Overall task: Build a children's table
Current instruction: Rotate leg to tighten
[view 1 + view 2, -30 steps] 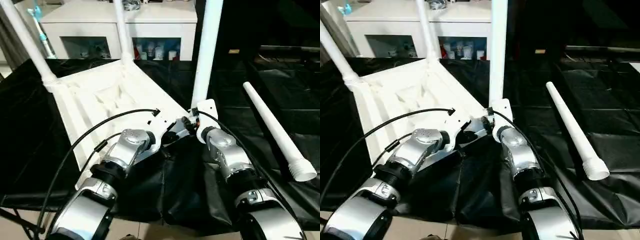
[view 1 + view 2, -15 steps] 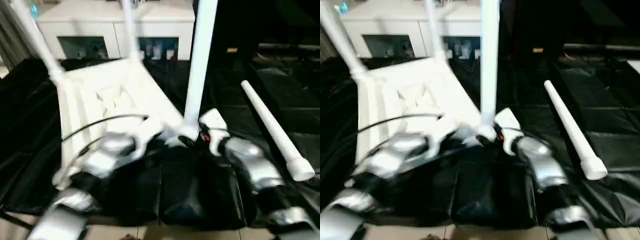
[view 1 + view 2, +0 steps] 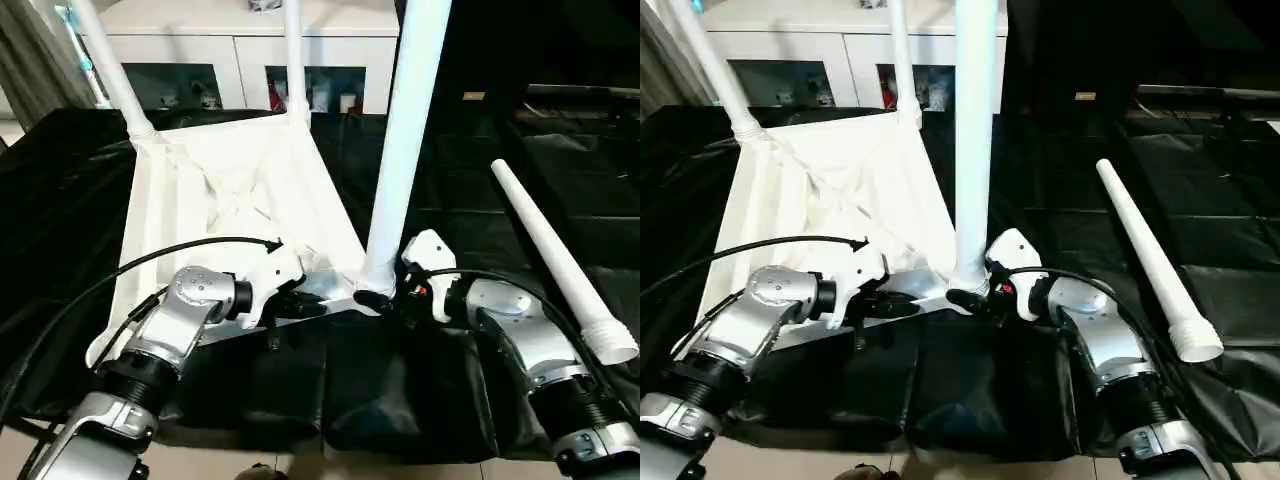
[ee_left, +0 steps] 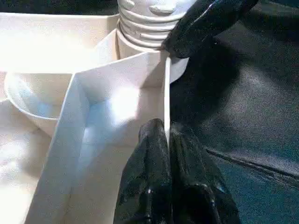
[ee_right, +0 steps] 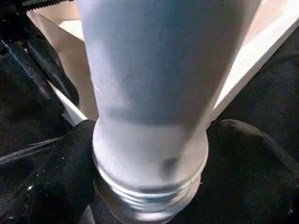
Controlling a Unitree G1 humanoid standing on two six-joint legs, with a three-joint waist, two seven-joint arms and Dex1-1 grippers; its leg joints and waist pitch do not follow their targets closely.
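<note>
Pinching the tabletop's (image 3: 240, 190) near raised rim, left hand (image 4: 167, 140) stays clamped thin. Right hand (image 5: 149, 154) now straddles the near-corner leg's (image 3: 405, 150) threaded base, fingers spread wider than a second ago. Tabletop lies upside down on black worktop (image 3: 60, 200); loose leg (image 3: 555, 265) lies to its right, unmoved.

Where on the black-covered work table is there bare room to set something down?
Free: the black cover between the upright near leg and the loose leg. Crowded: the table top's near corner, where both end effectors work.
</note>
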